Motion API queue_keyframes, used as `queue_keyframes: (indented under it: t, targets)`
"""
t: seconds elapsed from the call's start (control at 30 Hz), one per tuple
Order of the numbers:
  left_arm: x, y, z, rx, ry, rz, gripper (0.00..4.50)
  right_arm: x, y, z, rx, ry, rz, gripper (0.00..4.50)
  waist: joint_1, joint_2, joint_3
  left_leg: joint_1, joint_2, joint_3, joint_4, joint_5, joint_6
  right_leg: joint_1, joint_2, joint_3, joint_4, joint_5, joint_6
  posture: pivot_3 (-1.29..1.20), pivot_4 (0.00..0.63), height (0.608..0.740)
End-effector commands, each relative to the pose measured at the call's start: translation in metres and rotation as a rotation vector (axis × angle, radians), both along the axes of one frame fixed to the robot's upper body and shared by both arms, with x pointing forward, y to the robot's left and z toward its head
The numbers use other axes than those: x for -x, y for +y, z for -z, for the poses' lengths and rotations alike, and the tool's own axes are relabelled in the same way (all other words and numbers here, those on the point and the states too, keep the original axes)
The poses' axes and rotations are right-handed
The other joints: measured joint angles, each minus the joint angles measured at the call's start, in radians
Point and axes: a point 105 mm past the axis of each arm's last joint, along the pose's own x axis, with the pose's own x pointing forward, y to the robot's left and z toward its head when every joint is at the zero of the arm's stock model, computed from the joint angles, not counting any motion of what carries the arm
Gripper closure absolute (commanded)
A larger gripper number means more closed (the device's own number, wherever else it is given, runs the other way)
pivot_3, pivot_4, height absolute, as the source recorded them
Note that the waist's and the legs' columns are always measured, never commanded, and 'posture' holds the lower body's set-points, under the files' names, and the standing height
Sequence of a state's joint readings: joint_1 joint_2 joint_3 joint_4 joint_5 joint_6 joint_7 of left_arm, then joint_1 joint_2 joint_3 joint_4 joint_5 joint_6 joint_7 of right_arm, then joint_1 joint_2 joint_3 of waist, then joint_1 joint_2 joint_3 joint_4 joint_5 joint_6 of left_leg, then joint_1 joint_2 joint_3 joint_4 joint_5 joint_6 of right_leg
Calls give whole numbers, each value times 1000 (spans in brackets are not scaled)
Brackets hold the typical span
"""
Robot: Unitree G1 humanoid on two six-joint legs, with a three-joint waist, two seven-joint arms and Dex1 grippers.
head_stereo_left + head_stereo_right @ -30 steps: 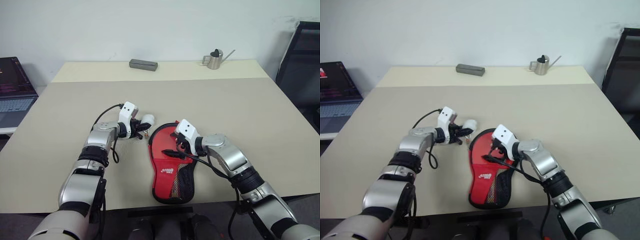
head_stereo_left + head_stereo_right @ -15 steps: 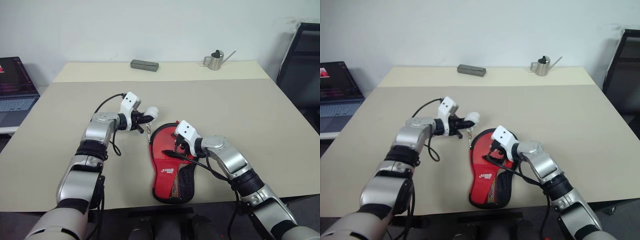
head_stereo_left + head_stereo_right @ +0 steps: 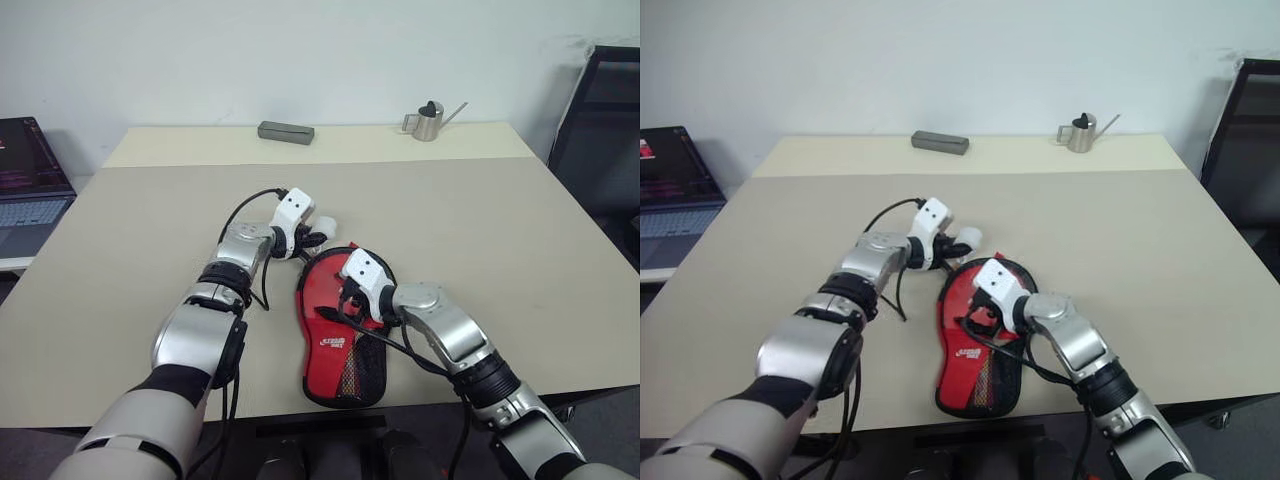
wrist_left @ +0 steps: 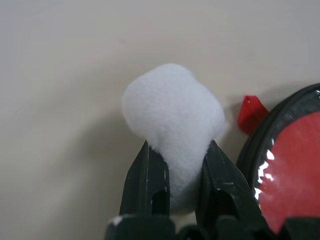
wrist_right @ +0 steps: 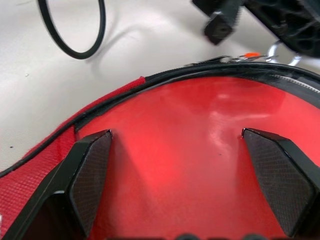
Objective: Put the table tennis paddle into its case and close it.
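The case (image 3: pixel 340 330) lies flat near the middle of the tabletop's (image 3: pixel 500 230) front edge, red side up, its round end pointing toward the far edge and its narrow mesh-pocket end toward the front edge. White lettering sits across the red fabric just above the mesh. The paddle's (image 5: pixel 200 150) glossy red face shows inside the round end, ringed by the black zipper edge.

The left gripper (image 4: pixel 172 172) is at the far left rim of the case's round end, fingers pressed together on a white fluffy pompom (image 4: pixel 172 112). A small red tab (image 4: pixel 250 112) sticks out from the case edge just beside the pompom.

The right gripper (image 5: pixel 185 165) rests over the round end of the case, its fingers (image 5: pixel 90 170) spread wide, with the red paddle face between them and nothing pinched.

Along the far edge of the tabletop lie a grey rectangular block (image 3: pixel 286 131) and, to its right, a small metal watering can (image 3: pixel 428 120), well apart from the case. A laptop (image 3: pixel 25 185) sits off the table's left side.
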State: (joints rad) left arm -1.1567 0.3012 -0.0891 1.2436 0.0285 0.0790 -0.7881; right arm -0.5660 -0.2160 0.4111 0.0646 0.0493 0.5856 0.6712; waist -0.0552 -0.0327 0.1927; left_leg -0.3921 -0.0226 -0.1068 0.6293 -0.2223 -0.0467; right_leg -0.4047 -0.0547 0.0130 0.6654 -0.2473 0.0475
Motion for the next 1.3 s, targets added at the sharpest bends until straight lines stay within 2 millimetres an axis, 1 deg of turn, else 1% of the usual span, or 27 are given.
queue_keyframes:
  t: [0.03, 0.1, 0.17, 0.23, 0.27, 0.5, 0.63, 0.7, 0.83, 0.97, 1.13, 1.2, 1.3]
  targets:
    - [-6, -5, -21, 10, -73, 7, 4177, 10, -9, 40, 105, 124, 26, 0, 0, 0, 0, 0, 0, 0, 0, 0, 0, 0, 0, 0, 0, 0, 0, 0, 150, 740]
    - [-6, -5, -21, 10, -74, 6, 4177, 10, -9, 40, 105, 124, 26, 0, 0, 0, 0, 0, 0, 0, 0, 0, 0, 0, 0, 0, 0, 0, 0, 0, 150, 740]
    - [-17, -7, -29, -26, -147, -92, 4177, 18, -12, 47, 116, 161, 17, 0, 2, 0, 0, 0, 0, 0, 0, 0, 0, 0, 0, 0, 0, 0, 0, 0, 150, 740]
    - [-22, -10, -36, -49, -197, -144, 4177, 22, -14, 51, 122, 178, 15, 0, 5, -1, 0, 0, 0, 0, 0, 0, 0, 0, 0, 0, 0, -1, 2, 0, 150, 740]
    - [-23, -13, -38, -52, -212, -148, 4177, 22, -15, 51, 126, 177, 19, 0, 6, -1, 0, 0, 0, 0, 0, 0, 0, 0, 0, 0, 0, -2, 4, 0, 150, 740]
    - [-27, -32, -54, -61, -283, -151, 4177, 23, -26, 55, 144, 178, 54, 0, 9, 0, -1, 0, -1, 0, 0, 0, 0, 0, 0, 0, -1, -2, 5, 0, 150, 740]
    - [-26, -45, -55, -80, -308, -137, 4177, 29, -29, 57, 139, 189, 73, 0, 15, 0, -1, -1, -1, 0, 0, 0, 0, 0, -1, 0, -1, -2, 5, 0, 150, 740]
    - [-26, -48, -55, -82, -313, -137, 4177, 30, -29, 57, 139, 190, 77, 0, 17, 0, -1, -1, -1, 0, 0, 0, 0, 0, -1, 0, -1, -2, 5, 0, 150, 740]
    - [-24, -68, -57, -97, -344, -117, 4177, 36, -30, 58, 132, 198, 106, 0, 24, 0, -2, -1, -1, 0, 0, 0, 0, 0, -1, 0, -2, -2, 5, 0, 150, 740]
    - [-23, -81, -64, -98, -378, -113, 4177, 39, -31, 59, 129, 200, 127, 0, 25, 0, -2, -2, -2, 0, 0, 0, 0, 0, -1, 0, -2, -2, 5, 0, 150, 740]
    - [-21, -93, -68, -105, -407, -110, 4177, 41, -30, 58, 126, 201, 136, 0, 24, 1, -2, -2, -2, 0, 0, 0, 0, 0, -1, 0, -2, -2, 6, 0, 150, 740]
    - [-20, -98, -67, -126, -420, -97, 4177, 42, -29, 58, 123, 200, 139, 0, 24, 1, -3, -2, -2, 0, 0, 0, 0, 0, -1, 0, -2, -2, 6, 0, 150, 740]
    - [-15, -108, -58, -166, -424, -53, 4177, 43, -27, 57, 119, 199, 141, 0, 24, 2, -3, -2, -2, 0, 0, 0, 0, 0, -1, 0, -2, -2, 6, 0, 150, 740]
